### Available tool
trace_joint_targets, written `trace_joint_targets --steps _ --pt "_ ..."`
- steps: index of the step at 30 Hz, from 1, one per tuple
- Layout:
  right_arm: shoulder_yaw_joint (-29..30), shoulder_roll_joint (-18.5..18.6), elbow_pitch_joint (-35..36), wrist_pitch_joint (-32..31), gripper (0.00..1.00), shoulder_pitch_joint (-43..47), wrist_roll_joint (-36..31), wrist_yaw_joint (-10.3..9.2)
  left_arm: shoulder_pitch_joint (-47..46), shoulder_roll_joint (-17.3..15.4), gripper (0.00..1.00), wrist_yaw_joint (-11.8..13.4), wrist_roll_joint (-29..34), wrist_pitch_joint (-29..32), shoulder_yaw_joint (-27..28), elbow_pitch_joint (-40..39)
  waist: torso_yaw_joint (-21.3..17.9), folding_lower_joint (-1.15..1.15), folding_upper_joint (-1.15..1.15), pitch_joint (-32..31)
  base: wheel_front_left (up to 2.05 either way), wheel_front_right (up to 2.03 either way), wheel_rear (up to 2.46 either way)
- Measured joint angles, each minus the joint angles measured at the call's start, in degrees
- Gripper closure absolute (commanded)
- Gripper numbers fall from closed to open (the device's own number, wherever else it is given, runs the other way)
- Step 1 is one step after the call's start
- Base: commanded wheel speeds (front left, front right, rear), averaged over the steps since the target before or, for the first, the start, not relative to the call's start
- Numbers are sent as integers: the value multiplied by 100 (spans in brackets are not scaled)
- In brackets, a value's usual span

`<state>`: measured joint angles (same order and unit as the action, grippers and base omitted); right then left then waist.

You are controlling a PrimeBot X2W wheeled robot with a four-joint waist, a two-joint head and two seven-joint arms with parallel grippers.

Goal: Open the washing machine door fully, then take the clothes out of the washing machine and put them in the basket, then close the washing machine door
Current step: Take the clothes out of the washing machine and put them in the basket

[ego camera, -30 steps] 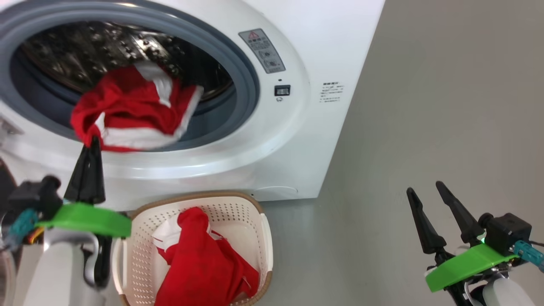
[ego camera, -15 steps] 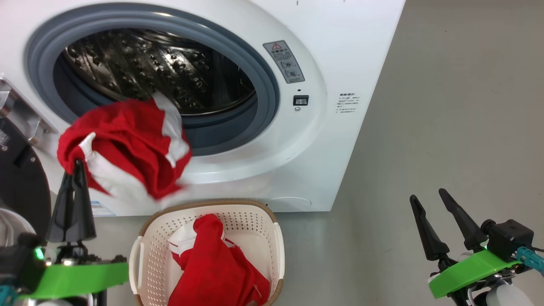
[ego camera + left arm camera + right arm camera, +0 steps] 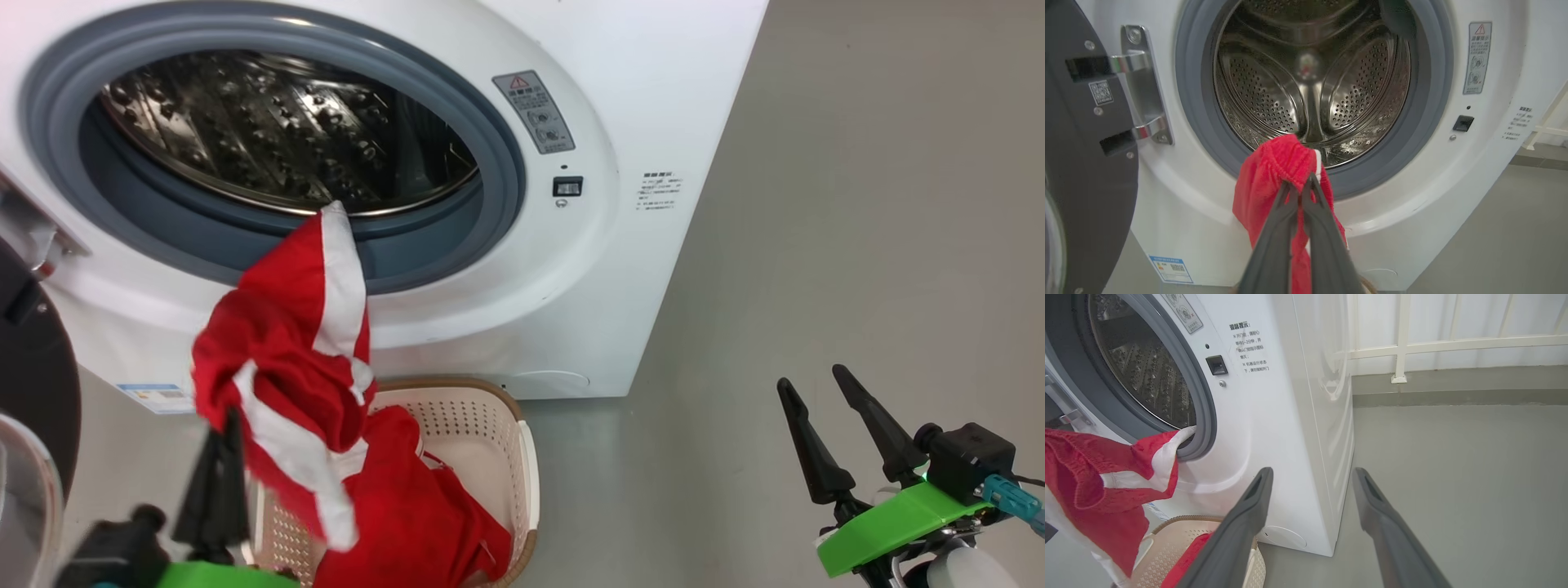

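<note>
A smooth grey floor point(image 3: 857, 245) carries the big white front-loading washing machine point(image 3: 653, 82), and beyond the machine's right side a pale wall with a cream railing point(image 3: 1402, 343) closes the room. The machine's round door with a glossy black rim point(image 3: 1086, 163) stands open at its left, cut off by the frame edge, so its glass is hard to make out. The left tool point(image 3: 1302, 181) is pinched narrow on a bright red garment with white trim bands point(image 3: 286, 359), which hangs before the machine's lower front, its top end reaching the grey rubber ring point(image 3: 490, 163). Just in front of the machine sits a small cream perforated basket with a brown rim point(image 3: 482, 425). The hanging cloth hides the basket's left half, and a second red garment point(image 3: 416, 506) lies inside. The right tool point(image 3: 812, 377) hovers wide and empty, well right of the machine.
</note>
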<state>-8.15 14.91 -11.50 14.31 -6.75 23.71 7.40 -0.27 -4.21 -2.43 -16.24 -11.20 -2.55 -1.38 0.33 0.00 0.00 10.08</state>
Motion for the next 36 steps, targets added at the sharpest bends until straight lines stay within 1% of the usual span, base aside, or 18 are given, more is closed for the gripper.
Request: trace_joint_targets --steps 4,5,10,13,15,24,28,31,32,36 --pt "-10 2 7 0 0 -4 9 0 -142 51 100 -145 -100 -177 -144 1006 -49 0 0 97 0 0 0" --pt "-23 -2 10 0 0 -9 8 0 -355 48 100 -196 -83 -216 -214 1581 -77 0 0 156 0 0 0" --pt "-43 -20 25 0 0 -73 9 0 -1046 77 100 -344 -104 -308 -318 2991 -167 0 0 324 0 0 0" --pt "-40 -23 36 0 0 -147 9 0 -1407 101 100 -397 -62 -309 -489 3686 -221 0 0 443 0 0 0" --pt "-38 -30 47 0 0 -216 9 0 -1627 147 100 -438 -44 -310 -525 4047 -260 0 0 527 0 0 0" --pt "-38 -103 68 0 0 -377 0 0 -2355 215 100 -447 -38 -309 -781 5660 -446 0 0 826 0 0 0" --pt "-52 -133 82 1 0 -541 -1 0 -2649 227 100 -489 -64 -309 -1123 6434 -518 0 0 953 0 0 0" --pt "-63 -145 88 1 0 -609 -1 0 -2870 242 100 -489 -214 -309 -1318 6773 -566 0 0 1060 0 0 0" --pt "-63 -145 88 1 0 -609 -1 0 -2870 242 100 -489 -214 -309 -1318 6773 -566 0 0 1060 0 0 0" --pt "-62 -156 104 1 0 -684 -11 0 -3143 244 100 -489 -467 -309 -1617 7058 -624 0 0 1207 0 0 0"
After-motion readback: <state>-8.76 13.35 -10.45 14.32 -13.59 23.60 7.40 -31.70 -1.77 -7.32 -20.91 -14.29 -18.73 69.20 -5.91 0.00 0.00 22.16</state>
